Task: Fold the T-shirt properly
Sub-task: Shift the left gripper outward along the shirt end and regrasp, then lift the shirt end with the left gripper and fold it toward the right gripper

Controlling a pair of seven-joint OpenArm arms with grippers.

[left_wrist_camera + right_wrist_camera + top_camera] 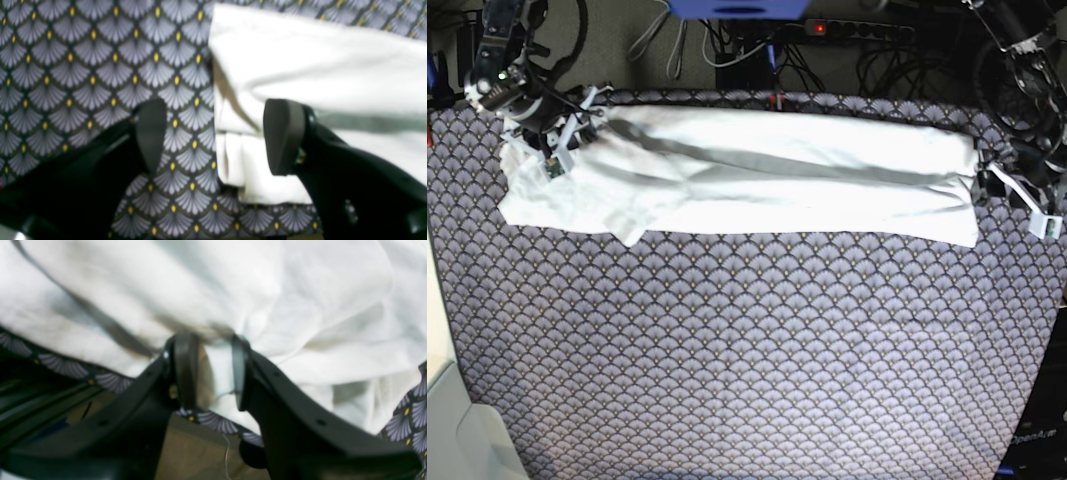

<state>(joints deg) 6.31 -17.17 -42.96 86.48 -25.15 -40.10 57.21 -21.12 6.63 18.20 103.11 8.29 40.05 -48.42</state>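
Note:
The white T-shirt (747, 180) lies stretched into a long band across the far part of the table. At its left end in the base view, my right gripper (562, 135) is partly open over the cloth. The right wrist view shows white fabric (267, 290) lying loose below that gripper's (213, 373) two parted fingers. At the band's right end sits my left gripper (992, 178). In the left wrist view it (217, 136) stands open, its fingers wide apart. The shirt's folded edge (317, 60) lies loose between them and under the right finger (283, 136).
A patterned cloth (747, 350) with grey fans and yellow dots covers the table. Cables and a power strip (857, 30) run behind the far edge. A pale surface (447, 420) borders the table at the near left corner.

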